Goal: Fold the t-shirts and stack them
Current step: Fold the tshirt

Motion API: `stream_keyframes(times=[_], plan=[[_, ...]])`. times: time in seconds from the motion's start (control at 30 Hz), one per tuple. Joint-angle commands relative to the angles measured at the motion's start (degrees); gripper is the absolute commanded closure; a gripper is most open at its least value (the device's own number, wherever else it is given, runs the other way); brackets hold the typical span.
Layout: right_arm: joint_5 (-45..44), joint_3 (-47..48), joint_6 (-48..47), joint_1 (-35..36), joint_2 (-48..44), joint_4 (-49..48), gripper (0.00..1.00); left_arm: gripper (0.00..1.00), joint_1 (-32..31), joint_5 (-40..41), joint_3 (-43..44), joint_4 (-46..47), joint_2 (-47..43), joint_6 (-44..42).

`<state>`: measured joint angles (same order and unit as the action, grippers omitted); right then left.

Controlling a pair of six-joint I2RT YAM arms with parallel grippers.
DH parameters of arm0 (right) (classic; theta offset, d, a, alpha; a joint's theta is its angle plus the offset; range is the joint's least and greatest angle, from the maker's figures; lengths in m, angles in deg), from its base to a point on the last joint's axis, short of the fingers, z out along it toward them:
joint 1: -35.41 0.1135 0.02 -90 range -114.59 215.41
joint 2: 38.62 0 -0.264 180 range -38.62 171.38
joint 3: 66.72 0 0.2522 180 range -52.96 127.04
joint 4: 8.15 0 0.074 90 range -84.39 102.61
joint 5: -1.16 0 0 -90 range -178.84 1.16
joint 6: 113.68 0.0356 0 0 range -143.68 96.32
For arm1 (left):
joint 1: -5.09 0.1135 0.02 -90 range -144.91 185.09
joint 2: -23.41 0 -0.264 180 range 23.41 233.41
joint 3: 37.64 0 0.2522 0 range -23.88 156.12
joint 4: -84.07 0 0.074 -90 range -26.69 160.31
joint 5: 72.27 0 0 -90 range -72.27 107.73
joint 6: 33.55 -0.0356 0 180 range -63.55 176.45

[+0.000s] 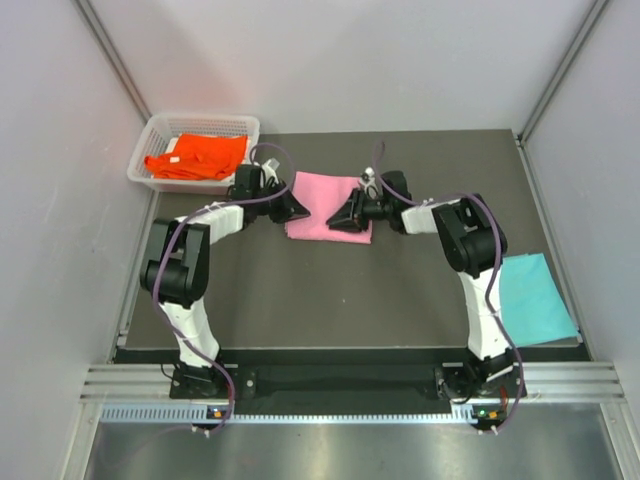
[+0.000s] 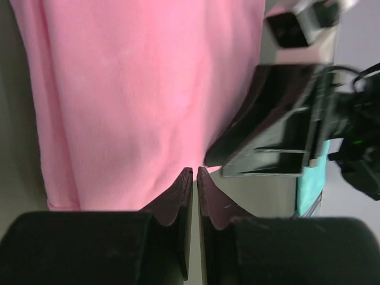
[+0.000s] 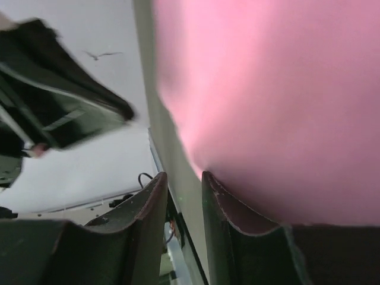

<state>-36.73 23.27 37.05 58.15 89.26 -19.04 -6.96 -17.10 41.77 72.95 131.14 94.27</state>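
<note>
**Both grippers at the pink shirt, one on each side**

Top view: the pink t-shirt [image 1: 322, 195] lies as a flat, folded, nearly square panel on the far middle of the table [image 1: 330, 300]. Its long axis is hard to call. The left gripper [image 1: 297, 212] sits at the shirt's left edge and the right gripper [image 1: 337, 222] reaches in over its right half, fingertips near the middle. The cloth therefore lies between the two arms, and neither arm is clearly nearer. The orange t-shirt [image 1: 197, 155] lies crumpled in the white basket [image 1: 205, 120] at the far left. The teal t-shirt [image 1: 537, 295] lies flat, well apart, at the right edge of the table.

Left wrist view: the left gripper [image 2: 193, 173] has its fingers pressed together, with only a thin slit between them. Their tips are at the shirt's edge. I cannot tell whether any cloth is caught there. The pink cloth [image 2: 136, 89] stretches away ahead, smooth with faint soft creases.

Right wrist view: the right gripper [image 3: 183, 178] has its fingers a little apart, and no cloth shows in the gap. The pink cloth [image 3: 279, 101] lies ahead and to one side, against the outside of one finger. The picture is blurred. My judgement is that the coming move depends on each tool catching its own edge.
</note>
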Motion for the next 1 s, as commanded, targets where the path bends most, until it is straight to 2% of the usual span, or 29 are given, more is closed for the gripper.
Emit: stream_keyframes(times=[0.0, 0.2, 0.27, 0.43, 0.53, 0.73, 0.8, 0.97], plan=[[0.09, -3.10, -3.65, -2.08, 0.80, 0.87, 0.69, 0.88, 0.10, 0.73, 2.38, 0.70, 1.78, 0.67], [0.09, -4.51, -18.60, -6.30, -6.48, 16.63, 0.68, 0.89, -1.13, -1.11, 2.91, 5.45, 2.49, 3.57], [-0.17, -4.77, -20.38, -7.53, -10.26, 21.12, 0.66, 0.90, -2.70, -1.64, 2.73, 6.33, 1.79, 4.27], [-0.53, -5.13, -20.12, -12.10, -14.32, 22.36, 0.51, 0.88, -5.61, -0.42, 1.51, 8.44, 2.84, 6.64], [-0.61, -3.72, -20.12, -13.95, -13.71, 22.97, 0.50, 0.87, -5.52, -0.85, 0.36, 11.07, 5.38, 7.27], [-1.58, -2.66, -20.12, -15.97, -14.66, 24.47, 0.47, 0.88, -0.96, -4.11, 2.11, 9.42, 10.75, 4.29], [-1.93, -3.54, -20.39, -16.41, -15.72, 24.47, 0.46, 0.88, -0.52, -3.32, 3.60, 3.19, 10.67, 1.83], [-5.71, -6.09, -22.93, -16.68, -19.59, 28.24, 0.43, 0.85, -0.95, -1.56, 2.21, 0.01, 2.25, 0.76]])
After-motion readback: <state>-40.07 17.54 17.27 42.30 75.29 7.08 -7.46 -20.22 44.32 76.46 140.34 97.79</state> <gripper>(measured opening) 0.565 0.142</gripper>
